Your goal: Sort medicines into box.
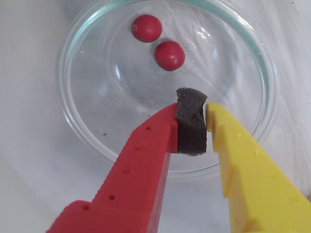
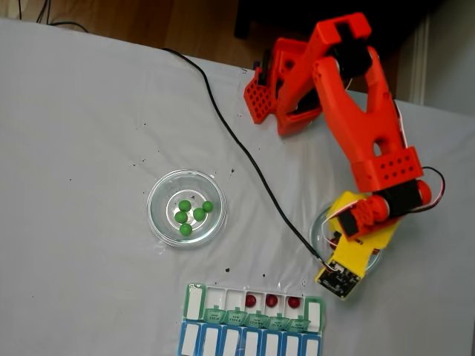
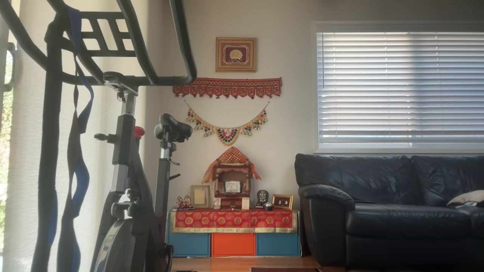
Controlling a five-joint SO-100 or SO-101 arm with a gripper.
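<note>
Two red balls in wrist view's dish; hand closed, empty.

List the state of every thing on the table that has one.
gripper: shut, holds no ball
glass dish with red balls: holds two
glass dish with green balls: holds five
green-lidded pill box: five middle lids open, end lids closed, three red balls inside, one to a compartment
blue-lidded row: lids closed
</note>
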